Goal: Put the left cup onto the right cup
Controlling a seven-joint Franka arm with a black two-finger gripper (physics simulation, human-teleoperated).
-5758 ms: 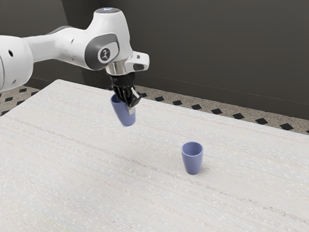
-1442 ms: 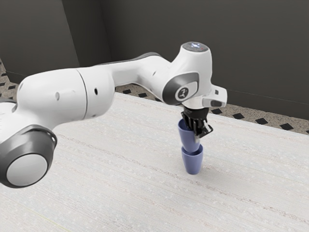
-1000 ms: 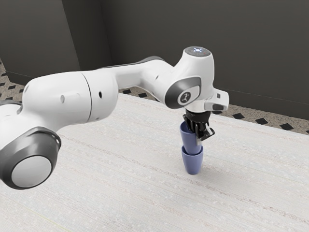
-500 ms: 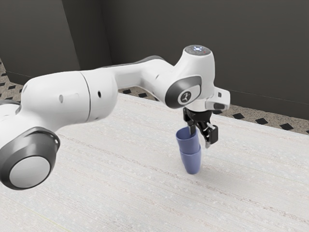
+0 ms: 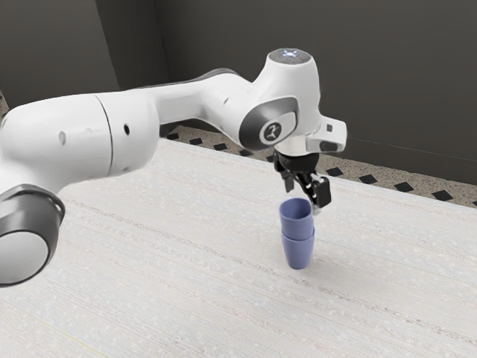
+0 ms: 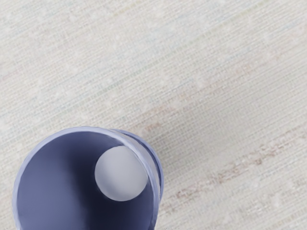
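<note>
Two blue cups stand nested on the table: the upper cup (image 5: 296, 218) sits upright inside the lower cup (image 5: 298, 250). My black gripper (image 5: 303, 186) hangs open just above the upper cup's rim, touching neither cup. From the wrist view I look down into the upper cup (image 6: 67, 182), with its pale round bottom showing, and a sliver of the lower cup's rim (image 6: 157, 167) peeks out beside it.
The pale wood-grain table (image 5: 149, 283) spreads wide around the stack. Its far edge (image 5: 387, 190) runs behind the cups, with checkered floor and a dark wall beyond it.
The gripper let go of the upper cup and rose above it. The cup, tilted half a second ago, now sits straight in the lower one.
</note>
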